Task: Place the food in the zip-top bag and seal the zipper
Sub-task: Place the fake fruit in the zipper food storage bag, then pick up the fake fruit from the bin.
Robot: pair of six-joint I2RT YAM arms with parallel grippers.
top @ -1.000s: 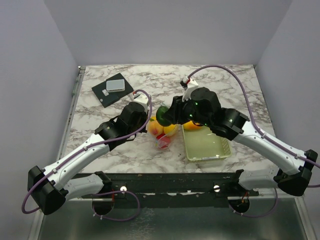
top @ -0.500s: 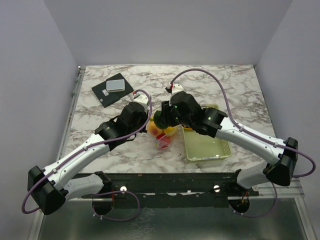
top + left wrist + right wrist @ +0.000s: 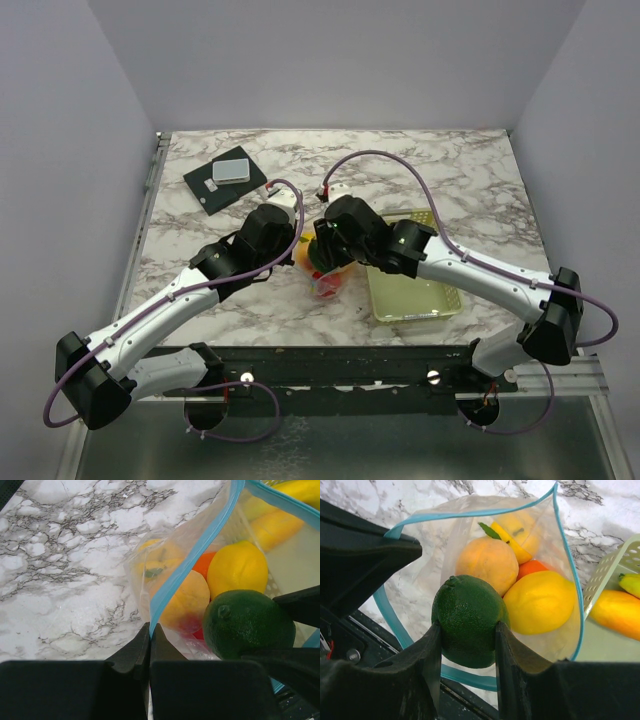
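Bag (image 3: 427,550) lies on the table (image 3: 450,170) beside the basket (image 3: 615,565). Our left gripper (image 3: 150,630) pinches its zipper (image 3: 200,545), propping the mouth open so our right gripper (image 3: 468,630), clamped around a lime (image 3: 468,615), can drop it onto the fruit (image 3: 540,602) inside.

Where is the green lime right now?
Right wrist view: the lime sits clamped in the right gripper, over the zip-top bag's open mouth, left of the green basket.
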